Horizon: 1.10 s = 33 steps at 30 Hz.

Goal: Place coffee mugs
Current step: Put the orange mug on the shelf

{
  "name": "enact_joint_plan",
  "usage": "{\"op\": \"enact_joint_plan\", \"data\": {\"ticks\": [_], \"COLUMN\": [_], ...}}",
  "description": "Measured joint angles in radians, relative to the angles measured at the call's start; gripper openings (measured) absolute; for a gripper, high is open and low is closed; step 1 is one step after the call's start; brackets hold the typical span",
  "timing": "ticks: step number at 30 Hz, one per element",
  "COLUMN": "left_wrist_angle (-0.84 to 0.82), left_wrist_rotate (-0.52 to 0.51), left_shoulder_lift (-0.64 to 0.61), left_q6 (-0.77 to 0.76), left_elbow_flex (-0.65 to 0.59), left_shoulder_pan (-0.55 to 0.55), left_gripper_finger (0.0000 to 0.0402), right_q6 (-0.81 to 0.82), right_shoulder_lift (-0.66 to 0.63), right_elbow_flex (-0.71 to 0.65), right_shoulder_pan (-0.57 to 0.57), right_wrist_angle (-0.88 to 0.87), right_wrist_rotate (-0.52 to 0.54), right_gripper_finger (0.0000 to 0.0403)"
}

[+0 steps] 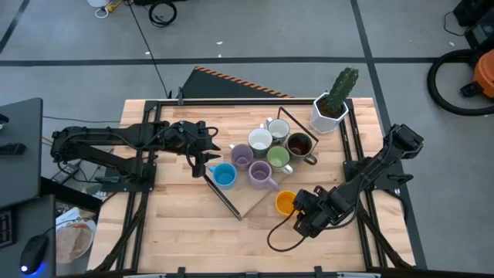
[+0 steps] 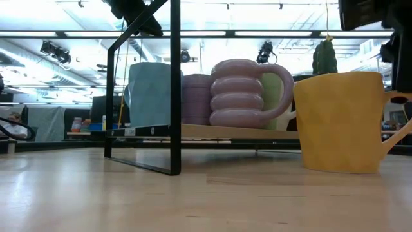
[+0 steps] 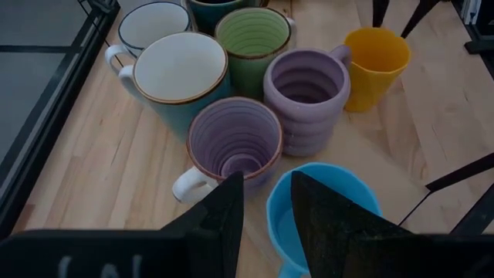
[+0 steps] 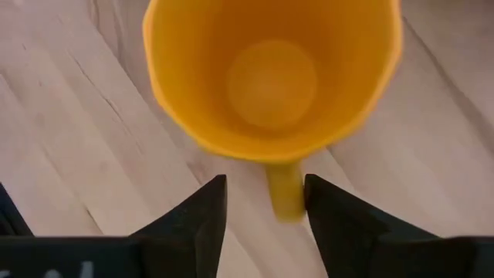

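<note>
Seven mugs stand clustered on a low wooden board (image 1: 248,199) inside a black frame: white (image 1: 260,140), steel-grey (image 1: 278,129), dark brown (image 1: 299,144), green (image 1: 279,158), two purple (image 1: 241,157) (image 1: 261,174), and blue (image 1: 225,176). The orange mug (image 1: 285,202) stands upright on the table beside the board. My left gripper (image 1: 205,162) is open well above the blue mug's rim (image 3: 272,202). My right gripper (image 4: 266,202) is open, with a finger on either side of the orange mug's handle (image 4: 284,193). My left gripper has both fingers clear of the blue mug. My right gripper comes down at the orange mug's handle from the table's right side; a gap shows beside one finger, and I cannot tell whether the other touches.
A white faceted pot with a cactus (image 1: 332,108) stands at the far right of the table. The black frame's bars (image 2: 174,90) rise around the board. Bare wood lies on the near side (image 1: 231,239). A cable (image 1: 282,232) loops near the right arm.
</note>
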Motion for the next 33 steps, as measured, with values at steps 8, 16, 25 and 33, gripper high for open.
{"op": "enact_joint_plan", "data": {"ticks": [8,16,25,33], "left_wrist_angle": [0.000,-0.002,-0.013,-0.023], "left_wrist_rotate": [0.000,0.000,0.000,0.000], "left_shoulder_lift": [0.000,0.000,0.000,0.000], "left_q6": [-0.001,-0.002,0.006,0.008], "left_elbow_flex": [0.000,0.000,0.000,0.000], "left_shoulder_pan": [0.000,0.000,-0.011,-0.049], "left_gripper_finger": [0.0117,0.0117,0.0117,0.0117], "right_q6": [-0.023,-0.016,-0.016,-0.118], "right_shoulder_lift": [0.000,0.000,0.001,0.024], "right_elbow_flex": [-0.074,-0.074,-0.048,0.093], "right_shoulder_pan": [-0.002,-0.001,0.016,0.014], "right_wrist_angle": [0.129,0.188,0.296,0.288], "right_wrist_rotate": [0.027,0.075,0.076,0.175], "right_gripper_finger": [0.0142,0.0063,0.0063,0.0063]}}
